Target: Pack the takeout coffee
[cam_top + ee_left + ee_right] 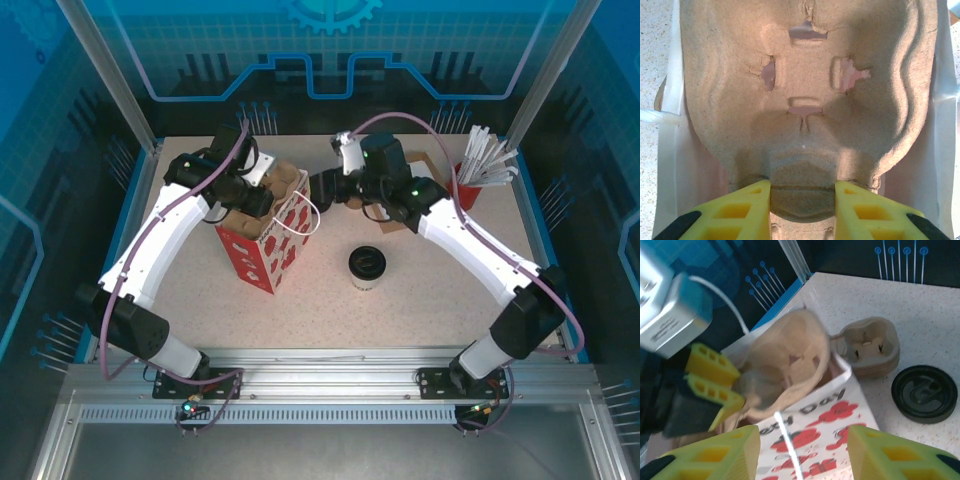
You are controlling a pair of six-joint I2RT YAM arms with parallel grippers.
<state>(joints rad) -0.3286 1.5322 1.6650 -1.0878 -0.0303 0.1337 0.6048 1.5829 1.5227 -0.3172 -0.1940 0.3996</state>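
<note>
The takeout coffee [367,268], a small paper cup with a black lid, stands on the table right of a red-and-white paper bag [268,250]. My left gripper [262,195] is shut on a brown pulp cup carrier [805,75] and holds it inside the bag's mouth, between the white walls [667,165]. The yellow fingers [747,205] press on the carrier's middle bridge. My right gripper [802,432] is open just above the bag's [830,420] near rim. The white handle strip [787,440] runs loose through its gap. The carrier [785,355] and the left gripper [715,380] are beyond it.
A second pulp carrier [867,345] lies on the table behind the bag, and a loose black lid by the bag's back right corner. A red cup of white stirrers [478,170] stands at the back right. Open tabletop lies in front of the coffee.
</note>
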